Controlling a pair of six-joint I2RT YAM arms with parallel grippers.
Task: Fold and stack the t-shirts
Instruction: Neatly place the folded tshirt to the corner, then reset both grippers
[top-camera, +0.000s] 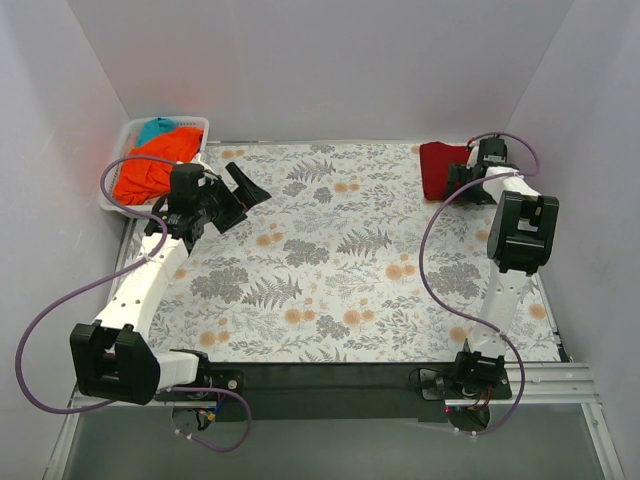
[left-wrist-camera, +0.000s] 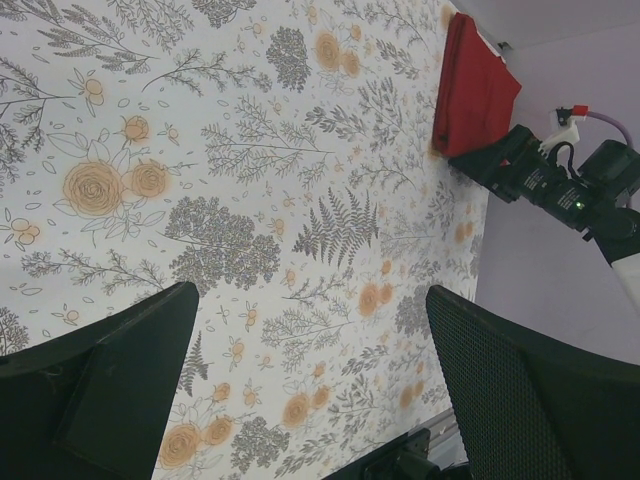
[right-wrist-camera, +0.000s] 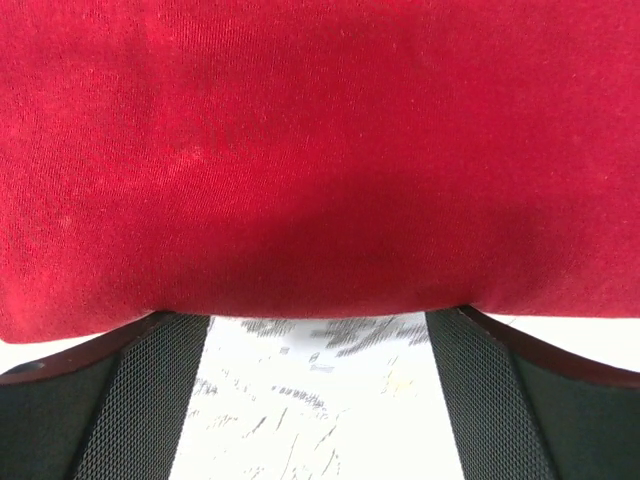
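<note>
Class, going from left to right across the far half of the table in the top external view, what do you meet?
white basket → left claw → dark red t-shirt

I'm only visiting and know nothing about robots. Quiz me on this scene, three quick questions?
1. True or false: the red shirt lies outside the basket.
2. What is in the basket? A) orange shirt and teal shirt B) one red shirt C) nothing
3. Fill in: the left fingers are ____ (open/shut).
Key: 1 true; 2 A; 3 open.
</note>
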